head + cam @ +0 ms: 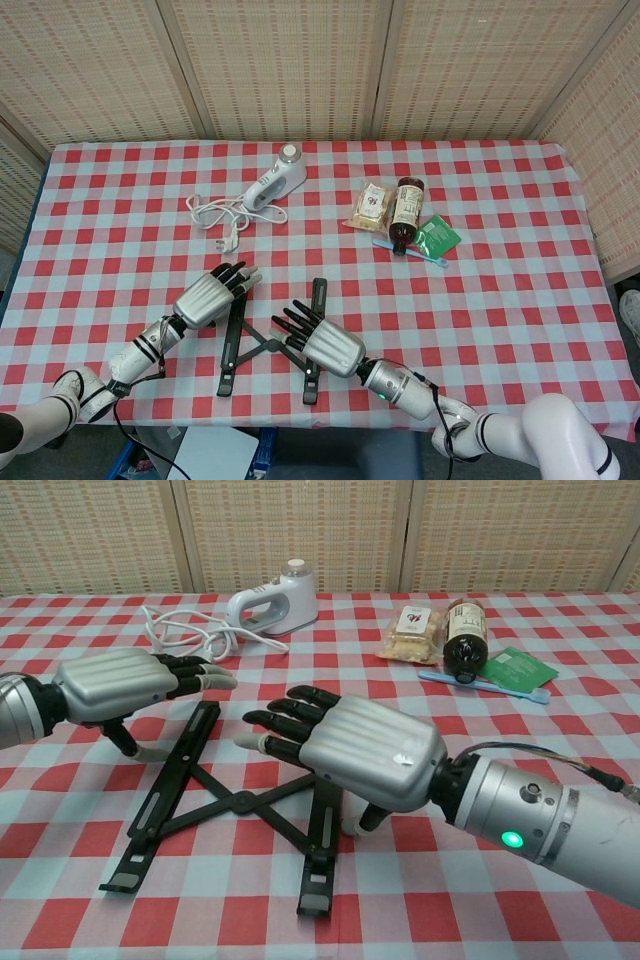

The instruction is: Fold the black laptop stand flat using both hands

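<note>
Two hands are seen over the stand (232,805), which lies spread in an X near the front edge of the table (520,300). The left hand (115,687) is held flat above the stand's left rail, fingers stretched out and slightly apart, nothing gripped; its thumb points down beside the rail, and contact cannot be made out. The right hand (345,748) is held palm down over the right rail, fingers extended and fanned, nothing held; most of that rail's far half is hidden beneath it in the chest view.

No writing can be read anywhere. A label is seen on the brown bottle (405,213), lying on its side at far right, but its print is too small to make out. Just left of it a snack packet (372,205) is found, equally unreadable, and to the right a green sachet (436,237) with a blue stick (410,252) just near of the bottle. Further left a white appliance (274,180) with its coiled cord (215,213) is seen. Both forearms are cut off at the chest view's side edges.
</note>
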Controlling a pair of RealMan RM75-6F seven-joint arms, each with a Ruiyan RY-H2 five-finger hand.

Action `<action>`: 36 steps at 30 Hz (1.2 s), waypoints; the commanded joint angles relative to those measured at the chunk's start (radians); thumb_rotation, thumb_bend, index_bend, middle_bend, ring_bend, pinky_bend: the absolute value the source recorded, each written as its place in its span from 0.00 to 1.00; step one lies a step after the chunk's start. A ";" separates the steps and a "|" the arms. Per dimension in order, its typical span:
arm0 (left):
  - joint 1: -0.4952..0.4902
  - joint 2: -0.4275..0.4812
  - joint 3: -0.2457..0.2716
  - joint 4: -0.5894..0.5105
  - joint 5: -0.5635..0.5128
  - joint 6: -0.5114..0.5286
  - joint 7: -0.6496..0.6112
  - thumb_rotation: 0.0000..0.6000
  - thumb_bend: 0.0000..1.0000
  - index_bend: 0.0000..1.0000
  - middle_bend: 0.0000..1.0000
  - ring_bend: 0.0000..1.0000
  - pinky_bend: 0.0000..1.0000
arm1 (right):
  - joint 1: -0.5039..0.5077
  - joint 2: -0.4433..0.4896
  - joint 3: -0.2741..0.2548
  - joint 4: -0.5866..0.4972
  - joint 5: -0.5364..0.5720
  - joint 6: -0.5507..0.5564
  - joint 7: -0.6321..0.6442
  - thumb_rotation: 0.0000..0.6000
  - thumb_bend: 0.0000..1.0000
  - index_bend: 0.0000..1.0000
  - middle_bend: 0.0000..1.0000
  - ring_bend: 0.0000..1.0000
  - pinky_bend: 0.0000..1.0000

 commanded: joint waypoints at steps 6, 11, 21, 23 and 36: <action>0.000 0.007 -0.003 -0.032 -0.022 -0.010 -0.025 1.00 0.22 0.00 0.00 0.01 0.16 | 0.002 -0.033 0.006 0.039 -0.007 0.030 0.011 1.00 0.00 0.00 0.00 0.00 0.00; -0.003 0.013 -0.008 -0.059 -0.038 -0.025 -0.042 1.00 0.22 0.00 0.00 0.01 0.16 | 0.004 -0.062 0.006 0.082 -0.021 0.062 0.025 1.00 0.00 0.00 0.00 0.00 0.00; -0.011 0.025 -0.012 -0.105 -0.062 -0.054 -0.061 1.00 0.22 0.00 0.00 0.00 0.16 | 0.008 -0.142 0.018 0.216 -0.057 0.177 0.076 1.00 0.00 0.00 0.00 0.00 0.00; -0.013 0.032 -0.016 -0.120 -0.068 -0.060 -0.065 1.00 0.22 0.00 0.00 0.00 0.16 | 0.010 -0.165 0.023 0.252 -0.063 0.205 0.084 1.00 0.00 0.00 0.00 0.00 0.00; -0.031 0.079 -0.034 -0.248 -0.092 -0.087 -0.046 1.00 0.22 0.00 0.00 0.00 0.16 | 0.026 -0.256 0.043 0.365 -0.058 0.272 0.102 1.00 0.00 0.00 0.00 0.00 0.00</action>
